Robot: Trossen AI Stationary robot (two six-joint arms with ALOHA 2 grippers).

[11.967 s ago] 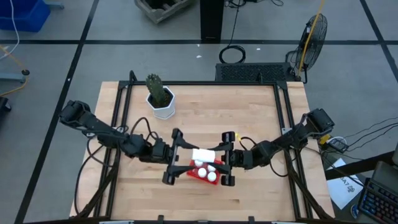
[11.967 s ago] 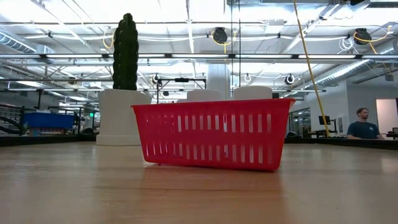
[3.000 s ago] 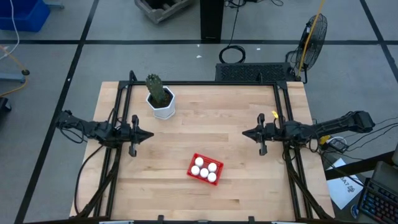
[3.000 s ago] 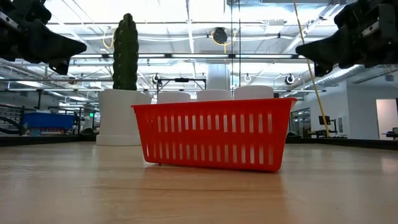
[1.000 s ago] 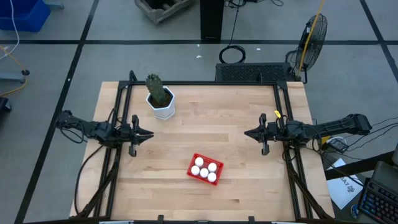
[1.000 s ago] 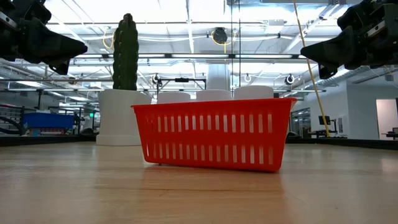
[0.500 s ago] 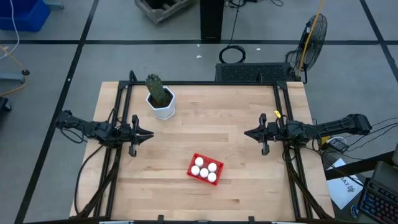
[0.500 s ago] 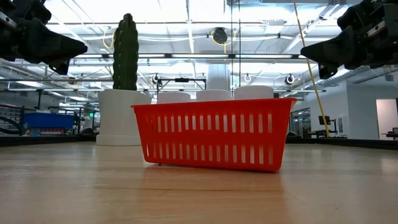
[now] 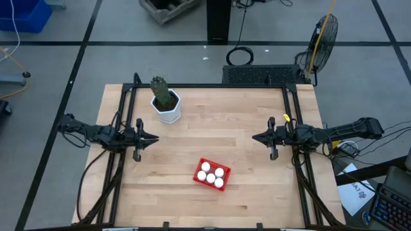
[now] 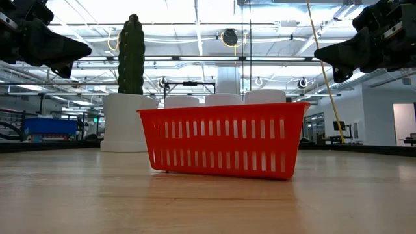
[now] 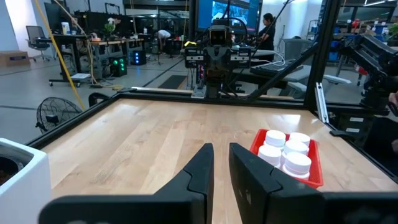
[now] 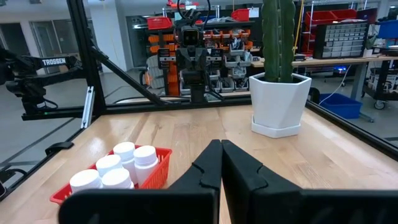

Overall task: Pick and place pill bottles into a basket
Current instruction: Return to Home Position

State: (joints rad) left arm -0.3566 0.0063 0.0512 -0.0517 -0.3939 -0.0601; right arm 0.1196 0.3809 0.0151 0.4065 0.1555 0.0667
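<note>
The red basket point(image 9: 197, 174) rests flat on the wooden table, near its front edge and a little right of the middle. Several white pill bottles point(image 9: 210, 174) stand upright inside it; their caps point(image 10: 224, 99) rise above the rim in the low view. My left gripper point(image 9: 156, 138) hovers level at the table's left side, pointing toward the right, with a narrow gap between its fingers point(image 11: 221, 149) and nothing in it. My right gripper point(image 9: 253, 136) hovers level at the right side, pointing left, shut point(image 12: 221, 144) on nothing. Both are well clear of the basket point(image 11: 316, 177).
A white hexagonal pot with a green cactus point(image 9: 168, 106) stands at the table's far left, behind the left gripper. A black frame point(image 9: 212, 86) runs along the table's edges. Bare wood lies between the two grippers and around the basket.
</note>
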